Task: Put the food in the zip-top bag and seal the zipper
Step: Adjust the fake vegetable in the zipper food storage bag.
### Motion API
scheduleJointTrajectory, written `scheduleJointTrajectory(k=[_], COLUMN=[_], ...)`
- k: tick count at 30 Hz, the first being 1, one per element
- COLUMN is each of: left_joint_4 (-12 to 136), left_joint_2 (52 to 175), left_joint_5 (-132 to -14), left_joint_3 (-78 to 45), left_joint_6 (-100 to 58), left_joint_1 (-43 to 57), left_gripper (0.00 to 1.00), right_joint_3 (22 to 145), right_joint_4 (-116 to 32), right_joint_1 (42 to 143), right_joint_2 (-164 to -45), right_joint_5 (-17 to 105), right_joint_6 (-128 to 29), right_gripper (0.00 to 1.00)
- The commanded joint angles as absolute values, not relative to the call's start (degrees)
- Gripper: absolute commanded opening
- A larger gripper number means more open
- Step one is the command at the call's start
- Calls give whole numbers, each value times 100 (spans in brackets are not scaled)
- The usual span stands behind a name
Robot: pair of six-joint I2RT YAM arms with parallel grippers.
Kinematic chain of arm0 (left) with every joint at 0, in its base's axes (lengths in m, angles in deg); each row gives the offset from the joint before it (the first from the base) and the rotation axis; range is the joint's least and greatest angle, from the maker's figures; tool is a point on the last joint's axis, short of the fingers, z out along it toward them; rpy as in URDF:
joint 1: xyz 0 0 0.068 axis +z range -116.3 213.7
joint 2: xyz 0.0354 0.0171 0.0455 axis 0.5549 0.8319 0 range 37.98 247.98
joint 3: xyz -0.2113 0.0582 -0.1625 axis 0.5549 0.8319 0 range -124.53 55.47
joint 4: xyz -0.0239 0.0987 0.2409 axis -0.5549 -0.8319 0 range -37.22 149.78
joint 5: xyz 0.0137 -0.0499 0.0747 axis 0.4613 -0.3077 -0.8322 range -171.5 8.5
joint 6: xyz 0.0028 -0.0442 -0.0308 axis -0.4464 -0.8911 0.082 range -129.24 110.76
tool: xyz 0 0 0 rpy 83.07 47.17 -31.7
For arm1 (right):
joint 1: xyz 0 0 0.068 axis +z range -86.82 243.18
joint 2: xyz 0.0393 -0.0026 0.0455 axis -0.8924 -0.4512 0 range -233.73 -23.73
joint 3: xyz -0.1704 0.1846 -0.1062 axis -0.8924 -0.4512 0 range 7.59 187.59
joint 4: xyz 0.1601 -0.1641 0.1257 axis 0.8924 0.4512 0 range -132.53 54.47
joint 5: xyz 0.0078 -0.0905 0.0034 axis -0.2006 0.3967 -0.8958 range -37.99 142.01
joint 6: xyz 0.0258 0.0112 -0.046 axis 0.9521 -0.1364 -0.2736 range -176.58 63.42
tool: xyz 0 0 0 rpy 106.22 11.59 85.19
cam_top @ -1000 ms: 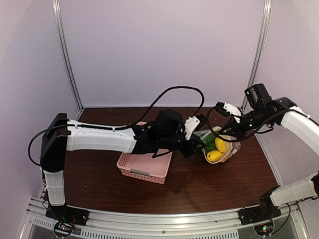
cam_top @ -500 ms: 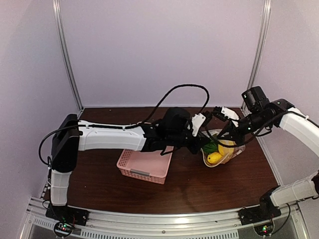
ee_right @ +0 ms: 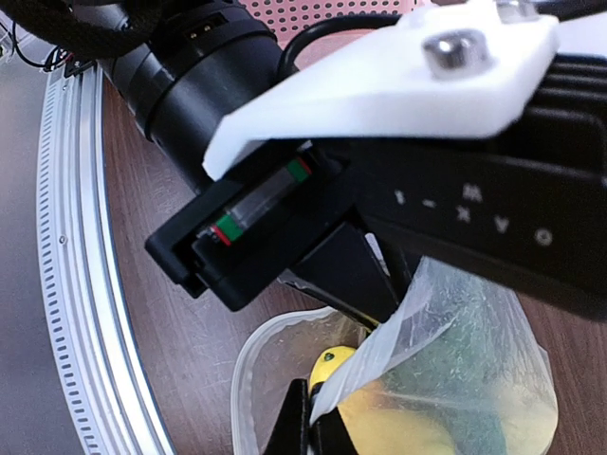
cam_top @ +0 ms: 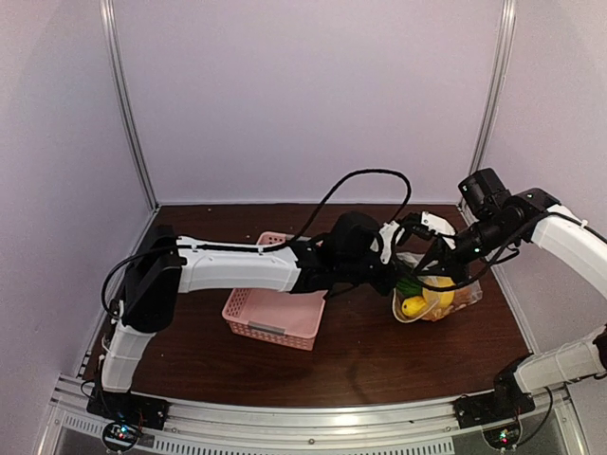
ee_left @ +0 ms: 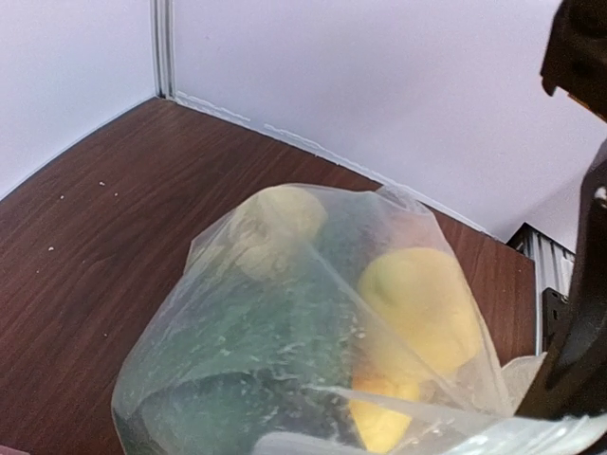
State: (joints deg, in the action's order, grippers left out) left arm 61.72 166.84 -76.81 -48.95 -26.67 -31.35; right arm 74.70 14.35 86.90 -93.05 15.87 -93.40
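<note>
The zip-top bag lies right of centre, holding yellow lemons, an orange piece and green vegetables. Through its clear wall the left wrist view shows a lemon, a paler round piece and dark green vegetable. My left gripper is shut on the bag's mouth edge; the right wrist view shows its black fingers pinching the plastic. My right gripper is shut on the same edge just beside it. The zipper curves open as a thick clear rim below both grippers.
A pink lattice basket stands left of the bag, under my left forearm. The enclosure's right wall and post stand close behind the right arm. The metal rail runs along the near table edge.
My left arm has reached further right and its jaws have shut on the bag's mouth edge. The bag has shifted slightly right. The right gripper has stayed shut on the bag.
</note>
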Motion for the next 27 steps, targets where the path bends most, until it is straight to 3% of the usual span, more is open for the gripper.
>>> scheduleJointTrajectory(k=[1,7,11,14,16,17,18,25,27], left_joint_4=[6271,6362,6444,6224,5744,5519,5314,4795,4829], left_joint_2=[17011,16844,16159,15444,14935,14714,14488,13157,12984], left_joint_5=[-8566,-8444,-8154,-7599,-6838,-6471,-6226,-7315,-7160], left_joint_3=[-5013,-4927,-4341,-3917,-3887,-3880,-3832,-2631,-2282], left_joint_6=[-2976,-3013,-2846,-2649,-2508,-2389,-2255,-319,263], left_joint_1=[-3095,-3087,-3089,-3082,-3093,-3092,-3090,-2965,-2738], left_gripper=[0,2,35,53,74,93,97,98,98], right_joint_3=[7698,7670,7729,7848,7929,7969,8005,8370,8526], right_joint_4=[1424,1281,1204,1249,1310,1367,1432,2278,2607], right_joint_1=[8799,8724,8636,8589,8564,8552,8542,8533,8533], right_joint_2=[-9109,-9106,-9100,-9093,-9103,-9104,-9105,-9103,-9098], right_joint_5=[632,907,1196,1313,1394,1431,1459,1128,1033], right_joint_6=[-9443,-9327,-9288,-9279,-9298,-9336,-9385,-9902,-10070], right_gripper=[0,0,0,0,0,0,0,0,0])
